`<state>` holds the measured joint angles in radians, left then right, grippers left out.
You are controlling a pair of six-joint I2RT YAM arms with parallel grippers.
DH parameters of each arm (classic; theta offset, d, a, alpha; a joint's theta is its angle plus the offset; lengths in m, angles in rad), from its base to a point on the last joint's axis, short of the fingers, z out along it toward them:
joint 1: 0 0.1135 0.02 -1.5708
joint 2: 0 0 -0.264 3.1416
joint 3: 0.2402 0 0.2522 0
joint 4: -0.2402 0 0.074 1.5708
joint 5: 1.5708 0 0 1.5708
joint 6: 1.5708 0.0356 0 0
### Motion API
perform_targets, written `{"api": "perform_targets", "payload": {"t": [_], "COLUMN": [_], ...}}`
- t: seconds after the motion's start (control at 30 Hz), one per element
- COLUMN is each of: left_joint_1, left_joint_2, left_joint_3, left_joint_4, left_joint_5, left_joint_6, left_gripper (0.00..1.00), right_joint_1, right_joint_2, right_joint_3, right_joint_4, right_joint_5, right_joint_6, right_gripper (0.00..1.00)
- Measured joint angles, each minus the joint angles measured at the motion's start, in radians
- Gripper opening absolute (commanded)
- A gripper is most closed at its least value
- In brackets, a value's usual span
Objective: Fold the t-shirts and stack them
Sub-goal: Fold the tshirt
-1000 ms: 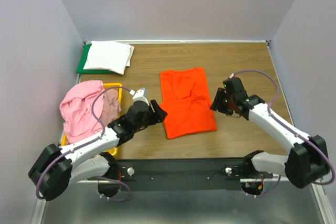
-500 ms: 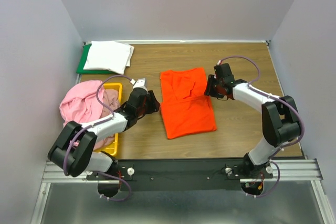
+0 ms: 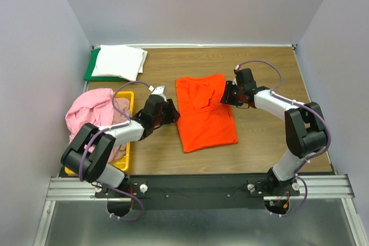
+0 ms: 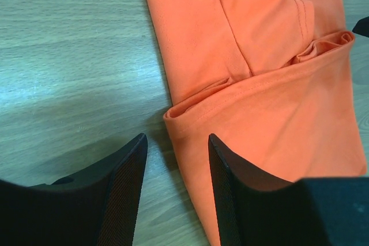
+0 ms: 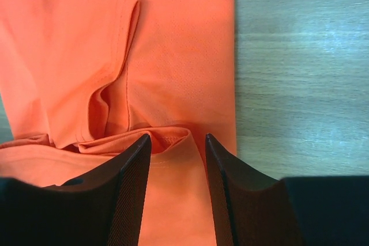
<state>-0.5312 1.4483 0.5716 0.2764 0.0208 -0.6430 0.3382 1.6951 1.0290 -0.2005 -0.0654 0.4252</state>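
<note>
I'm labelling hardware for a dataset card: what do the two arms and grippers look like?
The left arm and right arm have white links with black joints. A thin lilac cable loops along each. The left gripper and right gripper each have two black, curved fingers with finely textured inner faces.

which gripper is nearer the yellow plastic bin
Left. The left gripper is at the bright orange cloth t-shirt's edge facing the yellow plastic bin; the right gripper is at its opposite edge.

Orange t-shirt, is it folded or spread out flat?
Partly folded: the orange t-shirt has a sleeve tucked inward and a doubled-over layer whose edge crosses its middle.
</note>
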Motion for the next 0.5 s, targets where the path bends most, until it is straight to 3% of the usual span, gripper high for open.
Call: {"api": "perform_targets", "payload": {"t": [0.27,0.5], "left_joint_1": [0.0,0.0], "left_joint_2": [0.071,0.108], "left_joint_3": [0.01,0.021], "left_joint_4": [0.03,0.038], "left_joint_5": [0.018,0.019], "left_joint_6": [0.0,0.0], "left_gripper": [0.5,0.42], "right_joint_1": [0.0,0.0], "right_joint_2": [0.037,0.073], "right_joint_3": [0.0,0.0], "right_joint_4": [0.006,0.016], "right_joint_5": [-0.025,-0.042], "right_joint_6": [-0.002,-0.009], "right_gripper": [0.49,0.4]}}
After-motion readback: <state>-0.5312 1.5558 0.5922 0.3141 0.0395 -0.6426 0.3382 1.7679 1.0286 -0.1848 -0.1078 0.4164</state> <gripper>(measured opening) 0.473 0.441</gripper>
